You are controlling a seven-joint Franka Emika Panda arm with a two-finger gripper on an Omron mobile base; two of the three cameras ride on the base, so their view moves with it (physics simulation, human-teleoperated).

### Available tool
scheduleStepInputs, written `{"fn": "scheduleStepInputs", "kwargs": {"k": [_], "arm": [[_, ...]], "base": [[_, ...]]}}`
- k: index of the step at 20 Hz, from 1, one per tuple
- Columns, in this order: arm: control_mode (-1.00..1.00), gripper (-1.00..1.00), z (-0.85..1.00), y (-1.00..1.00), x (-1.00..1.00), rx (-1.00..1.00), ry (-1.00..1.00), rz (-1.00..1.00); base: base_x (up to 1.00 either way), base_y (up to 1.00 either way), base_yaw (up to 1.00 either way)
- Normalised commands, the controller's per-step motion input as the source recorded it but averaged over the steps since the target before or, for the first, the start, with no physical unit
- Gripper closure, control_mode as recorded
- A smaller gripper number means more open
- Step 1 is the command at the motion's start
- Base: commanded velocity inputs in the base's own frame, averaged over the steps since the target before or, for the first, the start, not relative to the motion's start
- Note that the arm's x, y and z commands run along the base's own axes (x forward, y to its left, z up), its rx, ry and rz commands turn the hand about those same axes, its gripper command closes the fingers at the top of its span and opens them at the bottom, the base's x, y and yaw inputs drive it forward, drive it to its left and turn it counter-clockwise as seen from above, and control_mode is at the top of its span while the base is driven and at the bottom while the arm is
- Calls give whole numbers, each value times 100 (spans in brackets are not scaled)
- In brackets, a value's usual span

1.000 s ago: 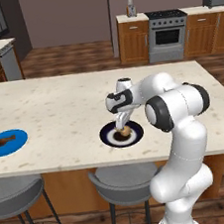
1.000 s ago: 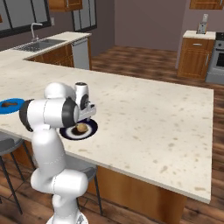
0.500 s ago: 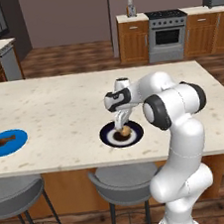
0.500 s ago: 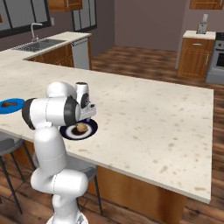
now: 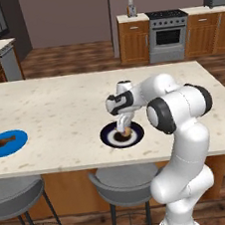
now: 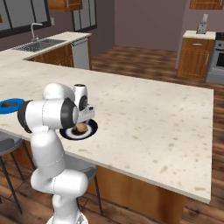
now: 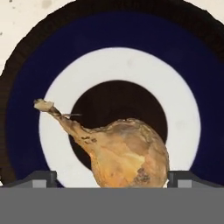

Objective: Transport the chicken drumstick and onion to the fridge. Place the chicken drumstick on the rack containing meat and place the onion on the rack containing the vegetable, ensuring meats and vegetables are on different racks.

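One onion (image 7: 127,153), papery, tapering to a thin stem, sits at centre of a ringed dark plate (image 5: 109,136) on the desk (image 5: 59,111). Claw (image 7: 109,177) open, tips either side. Risk: rounded bulb may roll or squirt sideways if closed off-centre.

arm: bent forward, low | hand (image 5: 123,129): pointing down, jaws spread wide
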Motion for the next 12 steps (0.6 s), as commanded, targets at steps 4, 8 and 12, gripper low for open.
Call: {"fn": "scheduleStepInputs", "kwargs": {"k": [4,8,12], "arm": [[-100,-100,-12,4,-1,0,-2,0],[-100,-100,-16,8,0,0,-5,0],[-100,-100,-47,13,0,0,0,3]], "base": [[0,0,0],[0,0,0],[0,0,0]]}}
